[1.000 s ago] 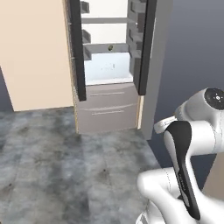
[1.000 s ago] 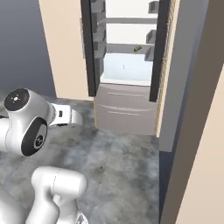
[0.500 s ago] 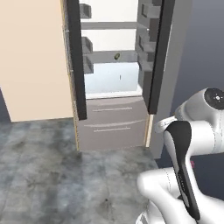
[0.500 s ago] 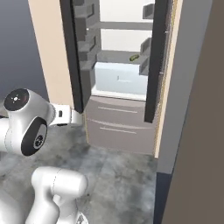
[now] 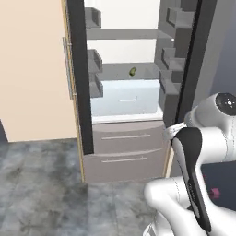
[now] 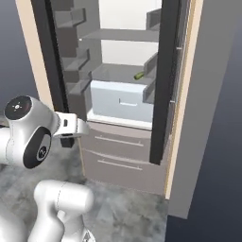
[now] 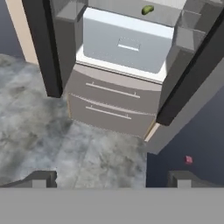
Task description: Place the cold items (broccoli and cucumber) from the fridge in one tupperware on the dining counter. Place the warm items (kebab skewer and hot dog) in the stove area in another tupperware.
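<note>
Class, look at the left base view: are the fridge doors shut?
No. Both fridge doors stand open, showing shelves and a small green item inside.

The small green item (image 5: 132, 71) on the fridge shelf (image 5: 129, 73) is too small to be identified — possibly the cucumber. In the hand view it (image 7: 147, 9) is seen near the top edge, its shape blurred. The fridge (image 6: 125, 85) is cut off at the top in both base views. A tiny pink object (image 7: 188, 160) on the dark floor cannot be made out.
</note>
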Available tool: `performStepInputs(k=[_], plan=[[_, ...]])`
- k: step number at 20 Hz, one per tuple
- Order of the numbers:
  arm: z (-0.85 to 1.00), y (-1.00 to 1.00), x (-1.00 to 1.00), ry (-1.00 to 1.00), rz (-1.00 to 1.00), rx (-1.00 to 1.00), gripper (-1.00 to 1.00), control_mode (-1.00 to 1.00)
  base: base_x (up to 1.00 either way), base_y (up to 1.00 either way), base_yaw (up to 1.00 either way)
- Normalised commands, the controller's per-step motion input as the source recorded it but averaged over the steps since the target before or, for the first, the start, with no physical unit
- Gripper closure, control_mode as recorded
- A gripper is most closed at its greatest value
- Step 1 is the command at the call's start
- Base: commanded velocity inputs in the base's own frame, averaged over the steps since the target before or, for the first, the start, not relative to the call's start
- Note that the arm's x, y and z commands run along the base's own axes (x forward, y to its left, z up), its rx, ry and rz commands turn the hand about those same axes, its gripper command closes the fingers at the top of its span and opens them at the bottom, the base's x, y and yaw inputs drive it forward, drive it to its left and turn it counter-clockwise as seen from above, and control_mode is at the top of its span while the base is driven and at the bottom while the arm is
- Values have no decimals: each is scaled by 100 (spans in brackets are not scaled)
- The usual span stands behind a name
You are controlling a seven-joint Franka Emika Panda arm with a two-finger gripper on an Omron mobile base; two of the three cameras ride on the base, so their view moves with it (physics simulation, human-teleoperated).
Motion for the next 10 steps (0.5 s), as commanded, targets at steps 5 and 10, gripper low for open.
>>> performStepInputs(k=[5,10], plan=[[0,0,0,0,0,0,-100,100,100,-28,7],[0,0,0,0,0,0,-100,100,100,-25,2]])
